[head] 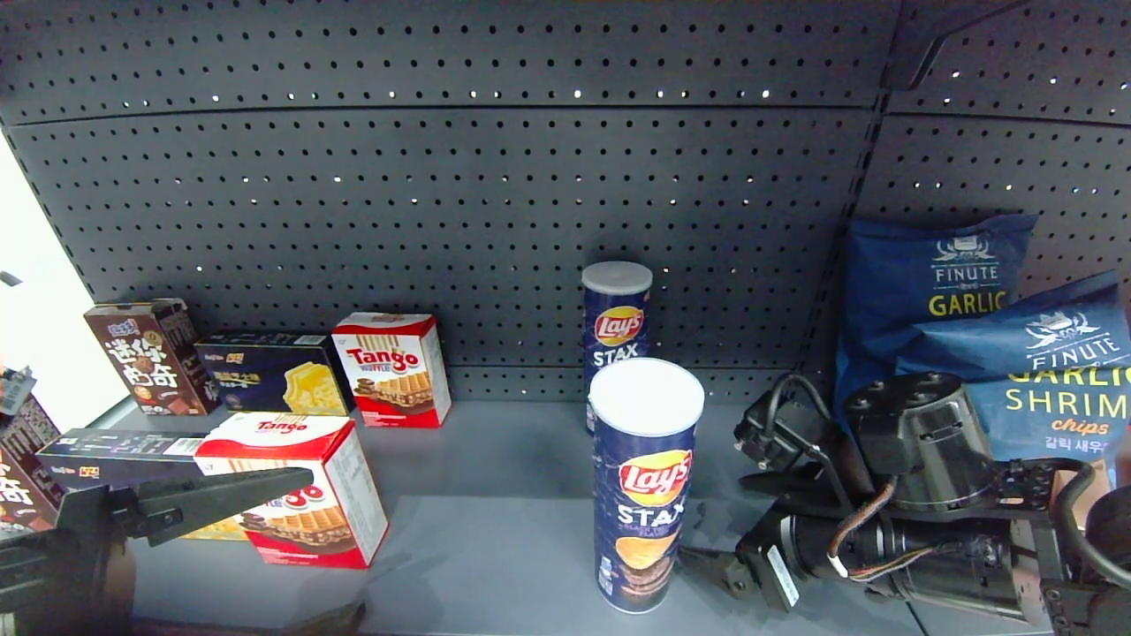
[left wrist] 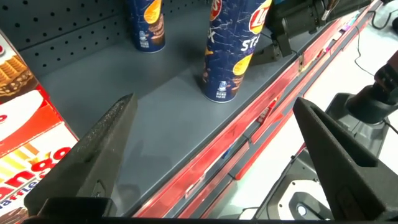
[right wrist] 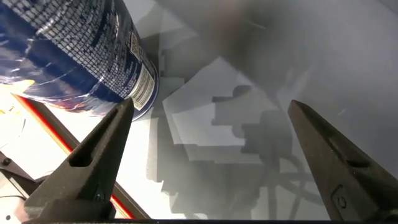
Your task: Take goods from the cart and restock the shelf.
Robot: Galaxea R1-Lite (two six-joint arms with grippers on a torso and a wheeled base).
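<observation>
Two tall blue chip cans stand on the grey shelf (head: 495,477): a front can (head: 643,486) near the edge and a rear can (head: 616,331) by the pegboard. My right gripper (right wrist: 211,124) is open and low on the shelf just right of the front can (right wrist: 74,56), not touching it; one of its fingers (head: 707,564) lies beside the can's base. My left gripper (left wrist: 211,149) is open and holds nothing, hovering at the shelf's front edge by a red-and-white wafer box (head: 300,490). Beyond it in the left wrist view stand the front can (left wrist: 233,50) and the rear can (left wrist: 146,25).
More boxes line the shelf's left: a second wafer box (head: 393,367), a dark blue box (head: 269,375) and a brown box (head: 150,353). Blue snack bags (head: 937,283) lean at the right behind my right arm. A red price rail (left wrist: 249,137) runs along the shelf front.
</observation>
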